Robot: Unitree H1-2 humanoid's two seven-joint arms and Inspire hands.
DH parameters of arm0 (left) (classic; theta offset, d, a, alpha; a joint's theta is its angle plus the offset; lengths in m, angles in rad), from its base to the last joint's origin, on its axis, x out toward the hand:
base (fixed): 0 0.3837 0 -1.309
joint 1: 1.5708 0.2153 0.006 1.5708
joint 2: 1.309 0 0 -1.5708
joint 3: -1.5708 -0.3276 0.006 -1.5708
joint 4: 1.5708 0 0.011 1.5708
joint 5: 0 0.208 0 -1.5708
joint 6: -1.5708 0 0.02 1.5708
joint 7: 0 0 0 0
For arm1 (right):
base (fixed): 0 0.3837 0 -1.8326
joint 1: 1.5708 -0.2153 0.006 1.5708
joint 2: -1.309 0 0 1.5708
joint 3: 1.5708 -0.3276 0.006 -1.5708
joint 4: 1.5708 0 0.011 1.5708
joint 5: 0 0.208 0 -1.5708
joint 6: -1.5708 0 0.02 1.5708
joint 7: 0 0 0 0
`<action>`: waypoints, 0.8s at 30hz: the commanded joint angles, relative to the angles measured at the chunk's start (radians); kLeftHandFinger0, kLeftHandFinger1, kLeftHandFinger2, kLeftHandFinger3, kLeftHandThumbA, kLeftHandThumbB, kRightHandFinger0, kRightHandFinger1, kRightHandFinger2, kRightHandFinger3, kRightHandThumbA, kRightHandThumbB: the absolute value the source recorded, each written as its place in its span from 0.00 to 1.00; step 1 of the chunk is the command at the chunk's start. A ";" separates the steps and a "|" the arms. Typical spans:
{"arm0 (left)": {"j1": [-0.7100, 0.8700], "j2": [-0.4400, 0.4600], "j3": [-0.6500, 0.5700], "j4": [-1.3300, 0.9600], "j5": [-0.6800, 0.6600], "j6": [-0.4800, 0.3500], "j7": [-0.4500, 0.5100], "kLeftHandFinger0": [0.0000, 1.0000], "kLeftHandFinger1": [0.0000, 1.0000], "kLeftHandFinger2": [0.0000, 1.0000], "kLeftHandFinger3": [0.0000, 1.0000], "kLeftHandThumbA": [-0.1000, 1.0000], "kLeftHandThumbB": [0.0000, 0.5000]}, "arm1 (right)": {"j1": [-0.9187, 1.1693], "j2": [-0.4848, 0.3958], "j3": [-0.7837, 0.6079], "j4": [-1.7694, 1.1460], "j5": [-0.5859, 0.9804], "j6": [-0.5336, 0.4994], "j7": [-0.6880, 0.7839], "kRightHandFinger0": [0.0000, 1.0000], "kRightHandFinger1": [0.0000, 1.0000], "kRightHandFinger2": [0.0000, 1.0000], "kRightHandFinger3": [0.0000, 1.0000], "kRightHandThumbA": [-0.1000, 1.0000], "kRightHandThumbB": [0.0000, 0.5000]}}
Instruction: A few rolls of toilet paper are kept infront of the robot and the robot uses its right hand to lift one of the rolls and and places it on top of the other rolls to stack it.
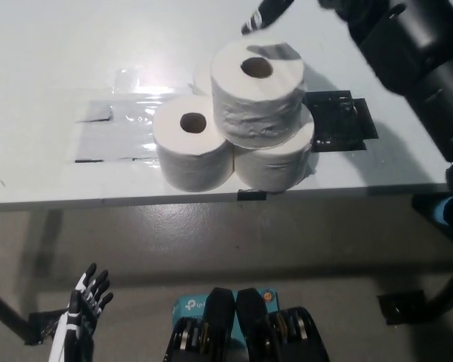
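A white toilet roll (pixel 257 94) stands upright on top of the lower rolls: one at the front left (pixel 192 151), one at the front right (pixel 275 166), and one mostly hidden behind (pixel 201 75). My black right hand (pixel 270 11) is just above and behind the top roll at the picture's top edge, apart from it and open. Only one dark finger shows; the rest is cut off. My white left hand (pixel 83 317) rests low at the bottom left, below the table, fingers apart and holding nothing.
The rolls stand near the front edge of a white table (pixel 53 53). A shiny taped sheet (pixel 113 128) lies to their left and a black square pad (pixel 340 121) to their right. My black right arm (pixel 415 60) spans the upper right.
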State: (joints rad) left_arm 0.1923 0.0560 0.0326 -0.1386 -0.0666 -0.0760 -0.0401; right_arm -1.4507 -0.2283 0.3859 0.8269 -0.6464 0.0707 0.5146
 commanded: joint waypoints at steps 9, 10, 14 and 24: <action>-0.008 0.003 0.005 -0.032 -0.007 -0.009 -0.003 1.00 1.00 1.00 1.00 1.00 0.11 | 0.017 -0.236 -0.412 -0.576 0.279 0.027 -0.042 1.00 1.00 1.00 1.00 1.00 0.67; -0.012 0.003 0.007 -0.031 -0.008 -0.008 -0.002 1.00 1.00 1.00 1.00 1.00 0.08 | 0.061 -0.261 -0.452 -0.665 0.291 0.039 -0.049 1.00 1.00 1.00 1.00 1.00 0.60; -0.026 -0.002 0.008 -0.027 -0.012 0.000 0.000 1.00 1.00 1.00 1.00 1.00 0.09 | 0.233 -0.325 -0.628 -0.975 0.385 0.120 -0.043 1.00 1.00 1.00 1.00 1.00 0.52; -0.152 0.022 0.013 0.036 -0.010 0.007 -0.011 1.00 1.00 1.00 1.00 1.00 0.12 | 0.709 -0.306 -1.117 -1.512 0.886 0.240 -0.160 1.00 1.00 1.00 1.00 0.96 0.60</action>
State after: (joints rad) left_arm 0.1472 0.0542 0.0399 -0.1125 -0.0683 -0.0688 -0.0396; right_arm -0.9315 -0.4600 -0.2616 -0.0543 -0.3541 0.1273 0.5064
